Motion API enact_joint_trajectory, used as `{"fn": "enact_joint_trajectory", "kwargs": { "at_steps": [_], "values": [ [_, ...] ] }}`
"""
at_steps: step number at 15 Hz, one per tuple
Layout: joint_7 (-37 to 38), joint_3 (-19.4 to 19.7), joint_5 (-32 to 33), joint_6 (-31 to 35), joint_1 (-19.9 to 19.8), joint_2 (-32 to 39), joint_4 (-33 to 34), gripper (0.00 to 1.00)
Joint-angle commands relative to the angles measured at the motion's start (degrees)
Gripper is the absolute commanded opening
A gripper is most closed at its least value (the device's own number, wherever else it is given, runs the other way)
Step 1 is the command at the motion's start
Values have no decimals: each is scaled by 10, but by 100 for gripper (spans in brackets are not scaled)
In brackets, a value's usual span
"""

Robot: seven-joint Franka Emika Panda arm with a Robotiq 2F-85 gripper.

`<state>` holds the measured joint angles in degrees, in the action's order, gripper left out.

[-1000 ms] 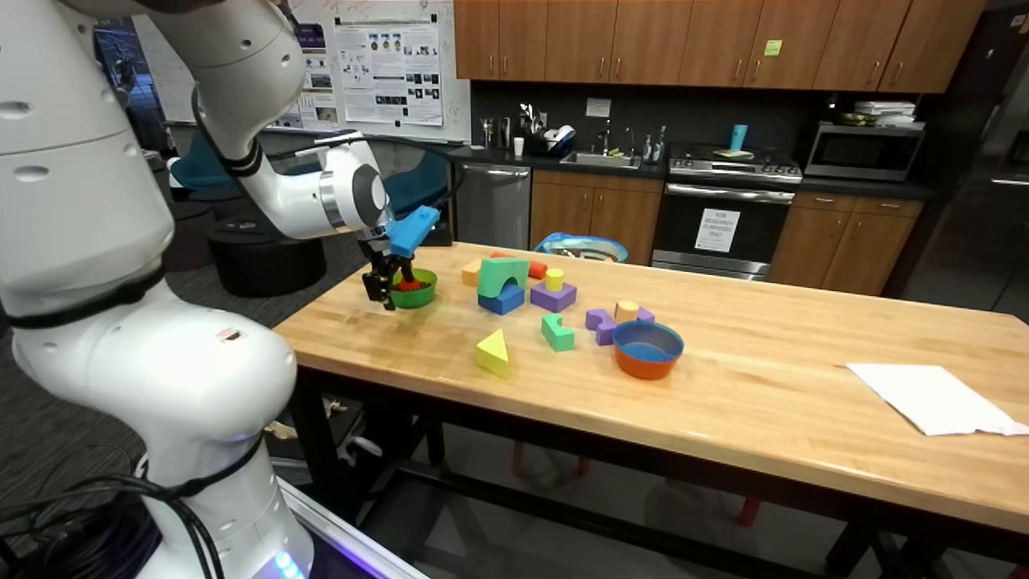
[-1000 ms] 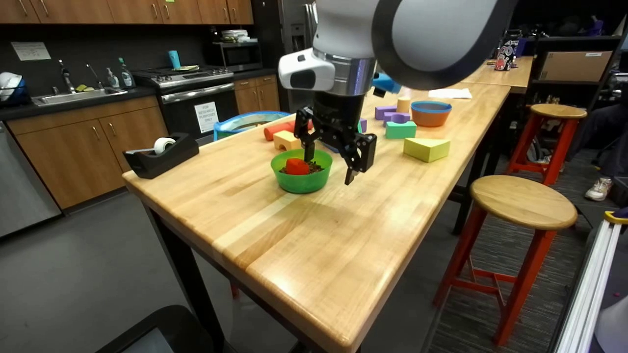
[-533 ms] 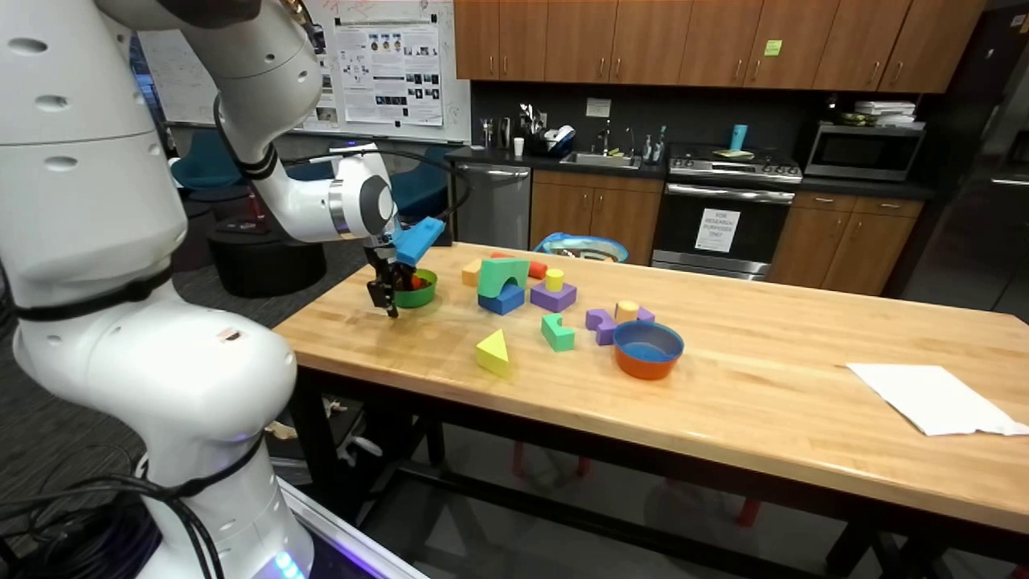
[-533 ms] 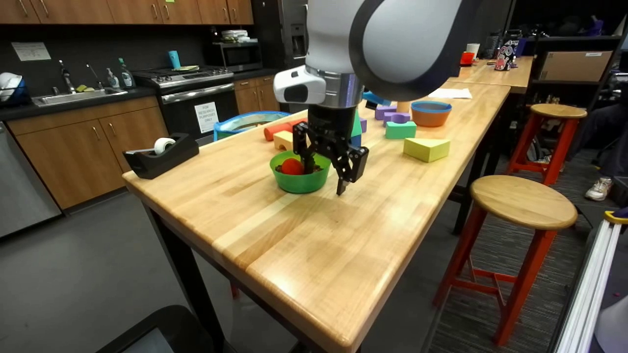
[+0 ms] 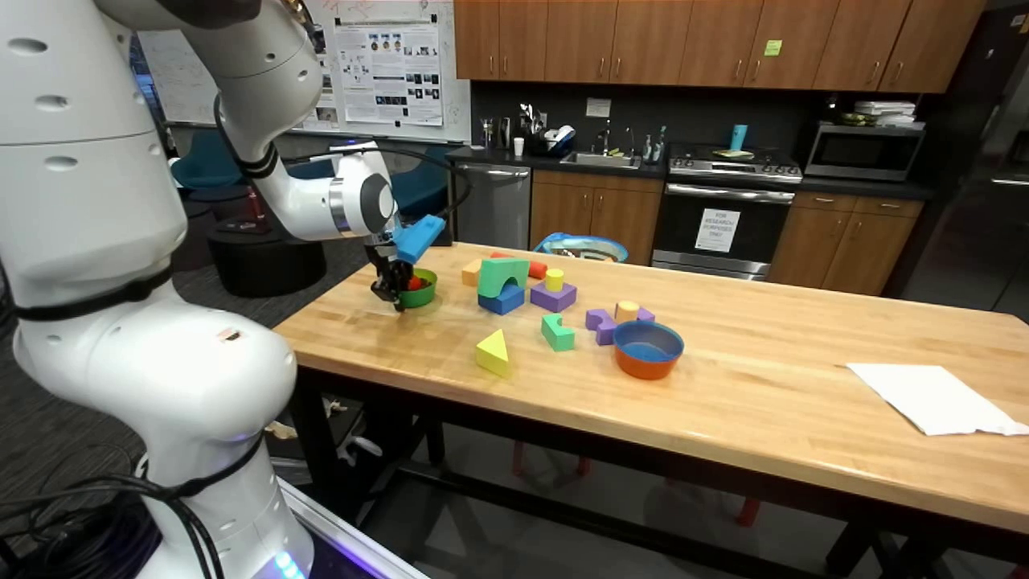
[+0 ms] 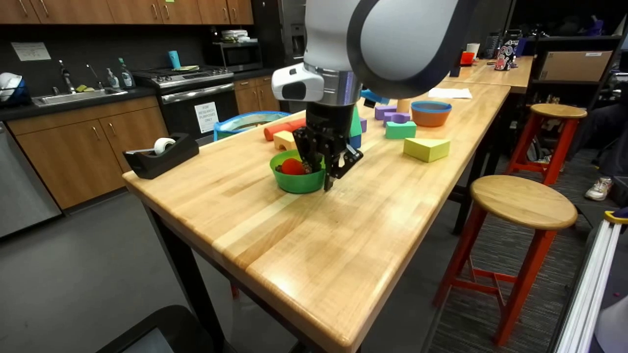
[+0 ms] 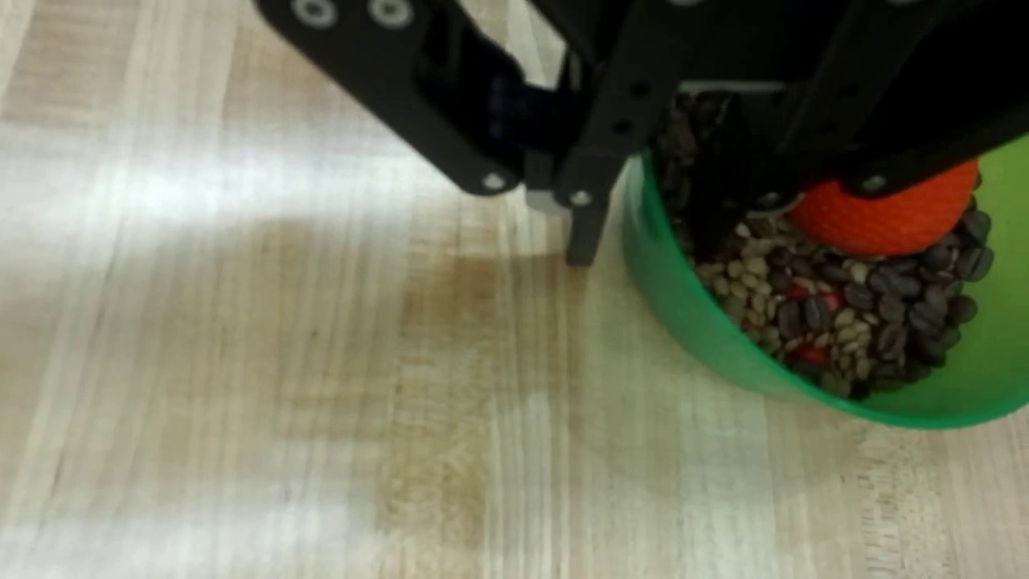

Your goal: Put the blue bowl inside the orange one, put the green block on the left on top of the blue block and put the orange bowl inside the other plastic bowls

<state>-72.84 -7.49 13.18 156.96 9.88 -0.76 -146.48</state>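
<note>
The gripper [image 7: 645, 241] is held astride the wall of the green bowl [image 6: 298, 185], its fingers [image 7: 584, 233] parted and unclenched, one inside the bowl and one outside. Beans [image 7: 892, 318] and a red-orange object [image 7: 888, 219], partly hidden by the gripper, are contained in the green bowl. Near it, an orange arch [image 6: 284, 140] is seen on the tabletop [image 5: 804, 322]. Farther from the green bowl, a red cylinder [image 6: 282, 129] is laid on its side, the blue block [image 5: 502, 301] is topped by the green block [image 5: 502, 272], and a purple block [image 5: 553, 299] by a yellow cylinder [image 5: 554, 279]. A yellow wedge [image 5: 492, 354] and a second green block [image 5: 559, 334] are also set apart from the green bowl. Well apart from it, the blue bowl [image 5: 648, 351] is nested inside the orange bowl [image 5: 646, 370]. Farther still, a white sheet [image 5: 936, 398] is laid flat.
</note>
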Motion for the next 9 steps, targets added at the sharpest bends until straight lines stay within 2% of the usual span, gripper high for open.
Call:
{"fn": "enact_joint_trajectory", "kwargs": {
  "at_steps": [1, 9],
  "values": [
    [6, -4, 10, -3, -4, 3, 8, 1],
    [10, -3, 15, 1, -6, 1, 9, 3]
  ]
}}
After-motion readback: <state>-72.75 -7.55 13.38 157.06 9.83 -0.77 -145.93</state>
